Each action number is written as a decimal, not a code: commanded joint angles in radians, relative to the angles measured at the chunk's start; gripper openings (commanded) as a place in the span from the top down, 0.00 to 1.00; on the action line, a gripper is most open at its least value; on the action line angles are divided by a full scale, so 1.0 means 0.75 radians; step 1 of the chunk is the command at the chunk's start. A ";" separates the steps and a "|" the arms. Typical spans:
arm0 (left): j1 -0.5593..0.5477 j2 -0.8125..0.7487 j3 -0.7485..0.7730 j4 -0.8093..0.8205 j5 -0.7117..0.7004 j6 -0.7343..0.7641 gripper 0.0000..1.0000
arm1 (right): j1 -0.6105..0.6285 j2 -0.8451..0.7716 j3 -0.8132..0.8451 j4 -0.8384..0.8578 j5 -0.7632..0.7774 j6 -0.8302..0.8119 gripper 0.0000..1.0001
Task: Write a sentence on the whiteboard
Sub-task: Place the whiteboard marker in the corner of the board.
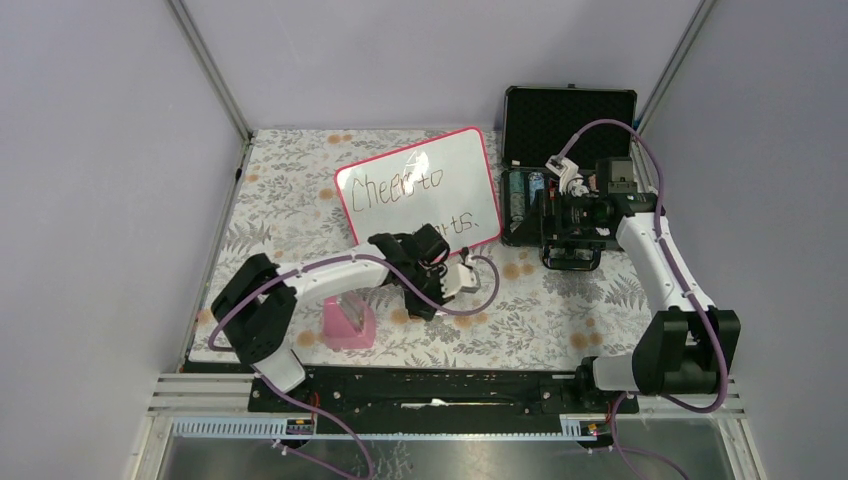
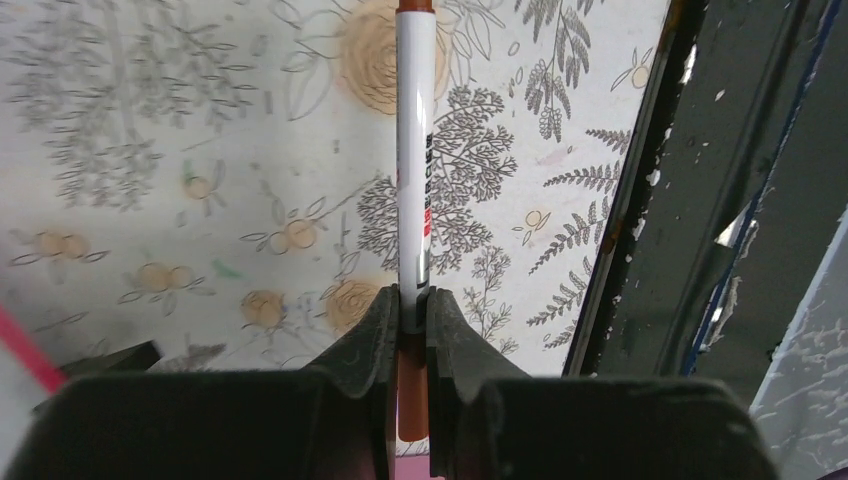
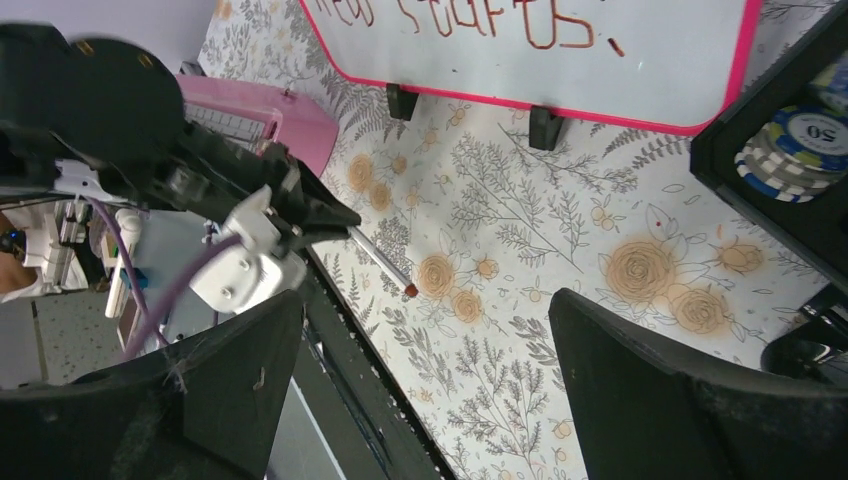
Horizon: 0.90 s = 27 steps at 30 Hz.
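Observation:
The whiteboard (image 1: 420,190), pink-framed, lies tilted on the flowered tablecloth at the back middle. The sentence (image 1: 396,185) reads "Cheers to" on its upper line. My left arm covers part of the lower line, whose end "starts." (image 3: 500,20) shows in the right wrist view. My left gripper (image 1: 428,290) hovers in front of the board, shut on a white marker (image 2: 415,170) with a brown-red end. That marker's tip (image 3: 408,290) points at the cloth. My right gripper (image 1: 552,215) is over the black case at the right, open and empty, with its fingers (image 3: 640,390) wide apart.
A black foam-lined case (image 1: 570,110) stands open at the back right, with poker chips (image 3: 800,140) inside. A pink block (image 1: 347,322) sits near the left arm's base. The table's black front rail (image 2: 640,230) runs close to the left gripper.

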 commanded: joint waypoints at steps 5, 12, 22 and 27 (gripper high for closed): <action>-0.111 0.118 -0.044 0.085 -0.086 -0.034 0.93 | -0.020 -0.061 0.010 0.055 0.024 0.045 0.00; -0.136 0.198 -0.054 0.108 -0.125 -0.070 0.75 | -0.019 -0.071 0.005 0.049 0.003 0.047 0.00; -0.136 0.123 0.012 0.037 -0.139 -0.083 0.34 | -0.020 -0.064 0.013 0.047 -0.010 0.051 0.00; -0.065 -0.008 0.177 -0.052 -0.093 -0.119 0.01 | -0.020 -0.053 0.072 0.018 -0.012 0.047 0.01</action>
